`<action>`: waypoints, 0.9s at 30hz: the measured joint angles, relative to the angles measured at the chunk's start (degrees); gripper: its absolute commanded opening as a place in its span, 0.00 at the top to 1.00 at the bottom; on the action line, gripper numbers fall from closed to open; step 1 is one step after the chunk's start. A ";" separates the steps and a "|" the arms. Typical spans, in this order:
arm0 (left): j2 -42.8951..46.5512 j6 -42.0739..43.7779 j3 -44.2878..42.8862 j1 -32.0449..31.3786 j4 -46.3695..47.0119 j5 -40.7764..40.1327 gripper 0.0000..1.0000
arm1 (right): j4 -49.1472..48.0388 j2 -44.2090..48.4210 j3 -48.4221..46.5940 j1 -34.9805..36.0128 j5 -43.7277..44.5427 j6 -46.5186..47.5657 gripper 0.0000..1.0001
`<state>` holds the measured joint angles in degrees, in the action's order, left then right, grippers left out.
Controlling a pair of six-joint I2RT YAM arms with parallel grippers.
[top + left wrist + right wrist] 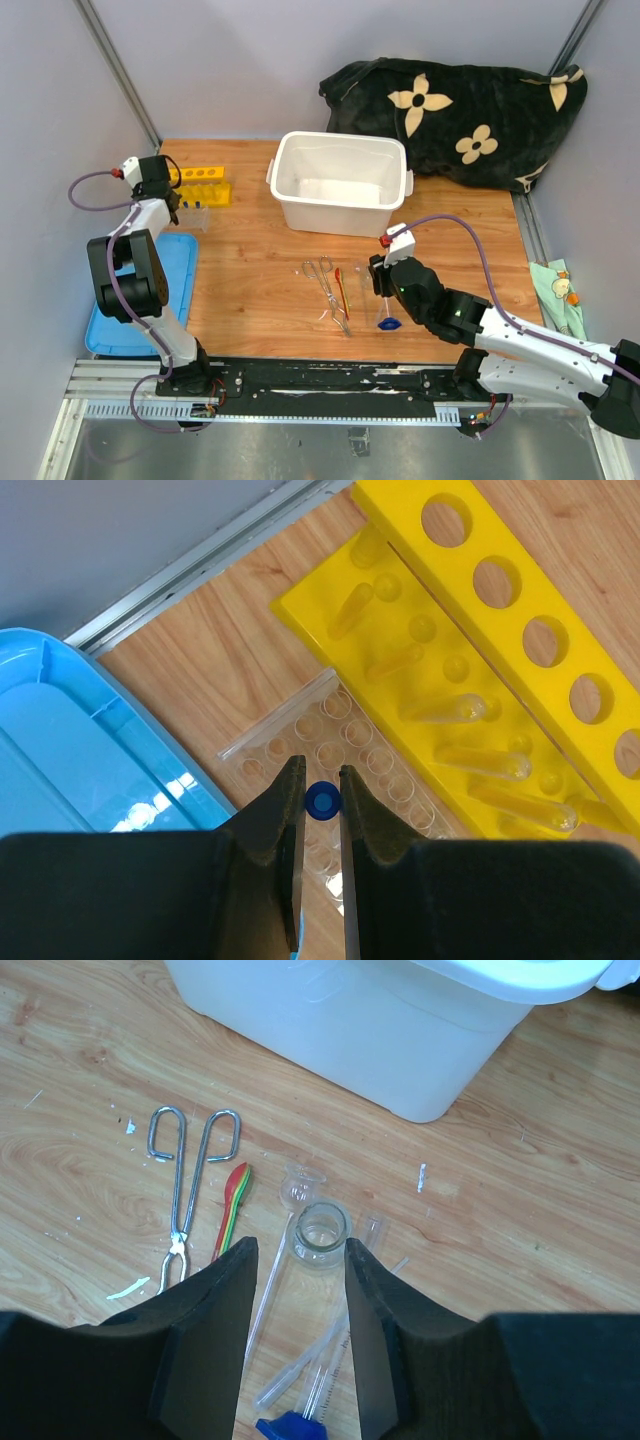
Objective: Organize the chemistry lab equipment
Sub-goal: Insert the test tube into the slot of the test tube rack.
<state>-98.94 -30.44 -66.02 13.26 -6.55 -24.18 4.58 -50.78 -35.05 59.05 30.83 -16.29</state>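
Blue-capped tube (322, 800) sits pinched, cap uppermost, between the nearly closed jaws of the left gripper (320, 780). It is directly above a clear dimpled tray (350, 735), with the yellow rack (520, 610) flanking the gripper on one side and the blue lid (70, 750) on the other. Seating it well likely means centring the tube over one hole, keeping it vertical, and lowering before letting go. The right gripper (300, 1255) hangs with jaws apart and a small glass beaker (321, 1232) below and between them. Tweezers (185, 1185) and a red-orange tool (232, 1200) lie to its left. A square descent and gentle squeeze would suit glass. Only the left wrist view reveals the pinched cap; only the overhead view takes in the blanket (470, 115).
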 measured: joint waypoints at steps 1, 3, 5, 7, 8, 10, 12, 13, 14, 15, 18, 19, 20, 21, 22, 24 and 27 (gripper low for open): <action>-0.02 0.00 0.00 -0.04 0.02 -0.04 1.00 | 0.00 0.00 0.07 -0.09 -0.02 0.00 0.59; -0.02 0.09 0.00 -0.22 0.02 -0.17 1.00 | -0.02 0.00 0.17 -0.31 -0.04 0.00 0.59; -0.11 0.22 0.00 -0.33 0.02 -0.20 1.00 | -0.02 0.00 0.33 -0.55 -0.17 0.00 0.59; -0.42 0.26 -0.09 -0.48 0.00 -0.22 0.99 | 0.00 0.00 0.44 -0.59 -0.22 0.00 0.59; -0.72 0.37 -0.22 -0.59 -0.02 -0.28 0.94 | -0.02 0.00 0.48 -0.63 -0.26 0.00 0.59; -1.33 0.44 -0.55 -0.90 -0.17 -0.42 0.81 | -0.02 0.00 0.57 -0.70 -0.42 0.00 0.59; -1.86 0.44 -0.96 -1.25 -0.50 -0.55 0.75 | -0.02 0.00 0.70 -0.87 -0.48 0.00 0.59; -2.16 0.44 -1.27 -1.44 -0.85 -0.68 0.71 | -0.02 0.02 0.74 -0.90 -0.57 0.00 0.59; -2.36 0.42 -1.44 -1.57 -1.03 -0.72 0.67 | -0.04 0.02 0.85 -0.98 -0.66 0.00 0.59; -2.45 0.55 -1.55 -1.73 -1.18 -0.74 0.64 | 0.00 0.02 0.90 -1.03 -0.70 0.00 0.59; -2.49 0.57 -1.60 -1.88 -1.62 -0.85 0.52 | 0.00 0.07 1.01 -1.07 -0.83 0.00 0.59; -2.49 0.50 -1.62 -1.88 -1.77 -0.90 0.50 | 0.00 0.09 1.01 -1.07 -0.83 -0.02 0.59; -2.49 0.42 -1.70 -1.88 -2.01 -1.03 0.49 | -0.02 0.11 1.01 -1.07 -0.85 -0.02 0.59; -2.49 0.42 -1.81 -1.88 -2.36 -1.20 0.47 | -0.02 0.11 1.01 -1.07 -0.85 -0.02 0.59; -2.49 0.42 -1.97 -1.88 -2.64 -1.33 0.45 | -0.02 0.11 1.01 -1.07 -0.87 -0.02 0.59; -2.49 0.37 -2.36 -1.88 -3.04 -1.55 0.41 | -0.02 0.11 1.01 -1.07 -0.87 -0.02 0.59; -2.21 0.33 -2.56 -1.88 -3.50 -1.73 0.34 | -0.02 0.11 1.01 -1.07 -0.94 -0.02 0.59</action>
<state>-101.14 -30.11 -68.58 11.38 -10.04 -25.91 4.56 -50.68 -34.04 57.98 29.89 -16.32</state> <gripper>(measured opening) 0.602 0.408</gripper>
